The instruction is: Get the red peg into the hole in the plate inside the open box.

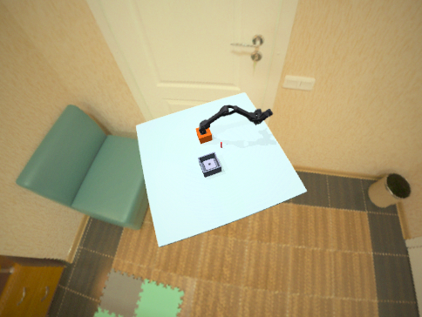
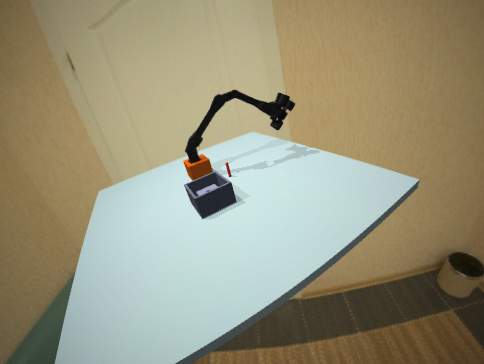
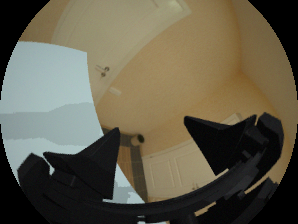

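Observation:
The red peg (image 1: 221,145) (image 2: 228,169) stands on the table beside the box, on the side toward the arm's shadow. The dark open box (image 1: 213,172) (image 2: 216,202) sits in front of the arm's base. The pale plate (image 1: 213,161) (image 2: 202,192) lies at its bottom, and a small dark hole shows in its middle in the top view. My gripper (image 2: 284,115) (image 3: 152,125) is open, with nothing between its fingers. It is high above the table's far right side, well away from the peg and the box. The peg and box are outside the wrist view.
The orange base block (image 1: 204,136) (image 2: 198,168) carries the black arm, behind the box. The pale table (image 1: 187,209) (image 2: 175,280) has its right edge below the raised hand. A green chair (image 1: 111,174) stands left of the table, and a bin (image 1: 381,193) (image 2: 455,280) stands on the floor.

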Motion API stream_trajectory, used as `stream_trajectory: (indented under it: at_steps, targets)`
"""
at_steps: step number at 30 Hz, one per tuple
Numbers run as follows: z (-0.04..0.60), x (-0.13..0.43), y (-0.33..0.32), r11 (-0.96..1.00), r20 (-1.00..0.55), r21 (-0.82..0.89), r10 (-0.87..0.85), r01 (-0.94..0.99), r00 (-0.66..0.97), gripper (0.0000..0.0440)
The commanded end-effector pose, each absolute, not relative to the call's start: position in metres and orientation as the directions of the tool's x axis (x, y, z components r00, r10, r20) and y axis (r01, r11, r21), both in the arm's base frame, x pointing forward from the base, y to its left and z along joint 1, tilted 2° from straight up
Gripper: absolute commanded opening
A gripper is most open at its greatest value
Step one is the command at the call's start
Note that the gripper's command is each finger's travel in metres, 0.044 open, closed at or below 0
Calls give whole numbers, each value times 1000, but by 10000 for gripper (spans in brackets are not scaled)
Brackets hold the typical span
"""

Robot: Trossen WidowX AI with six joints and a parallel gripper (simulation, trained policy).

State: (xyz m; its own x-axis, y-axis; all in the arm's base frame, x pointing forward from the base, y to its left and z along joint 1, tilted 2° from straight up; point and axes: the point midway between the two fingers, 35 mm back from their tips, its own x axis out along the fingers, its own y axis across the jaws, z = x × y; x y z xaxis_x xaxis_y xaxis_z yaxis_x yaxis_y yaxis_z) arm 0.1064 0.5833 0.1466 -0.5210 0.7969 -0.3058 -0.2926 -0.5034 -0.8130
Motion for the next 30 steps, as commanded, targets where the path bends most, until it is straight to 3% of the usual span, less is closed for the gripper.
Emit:
stream_trajectory:
  at_steps: [1, 4, 13, 30]
  targets:
    - [154, 110, 583, -501, -303, -806, 806, -314, -507, 413]
    - [172, 121, 580, -501, -304, -769, 833, -398, -462, 439]
    - [250, 166, 557, -395, -271, -658, 919, -642, -287, 440]
    - [390, 239, 458, 59, -143, -426, 981, -903, 132, 440]
